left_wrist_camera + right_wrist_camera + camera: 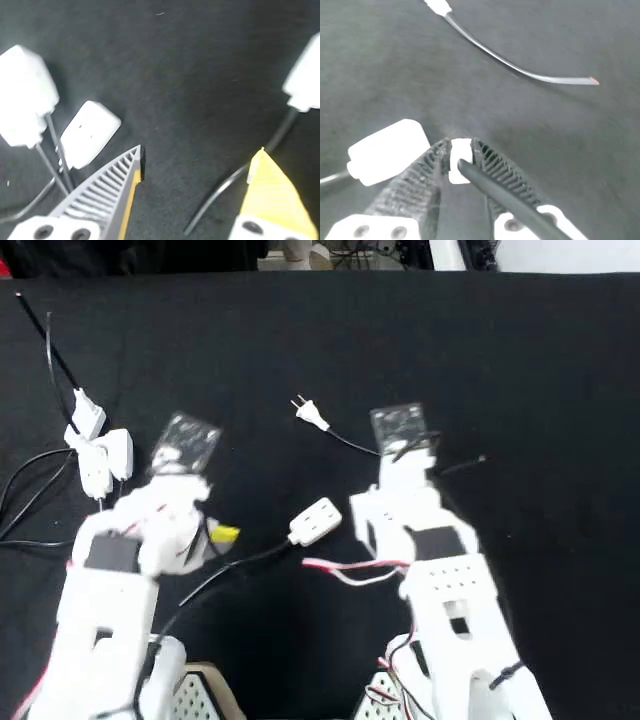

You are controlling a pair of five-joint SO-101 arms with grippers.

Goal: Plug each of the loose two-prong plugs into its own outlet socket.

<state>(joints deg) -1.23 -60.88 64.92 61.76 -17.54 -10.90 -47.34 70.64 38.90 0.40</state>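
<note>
Item: plug (459, 156), white, pinched in narrow right gripper (460, 145) at lower centre, just beside socket (387, 152); left gripper (200, 151) wide, empty; insertion step likely, next needing prongs aligned with slots.

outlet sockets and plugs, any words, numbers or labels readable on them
None readable. The outlet socket, the loose plug and the held plug in the right pincer are plain white; faint marks on the left socket face are too blurred to read.
</note>
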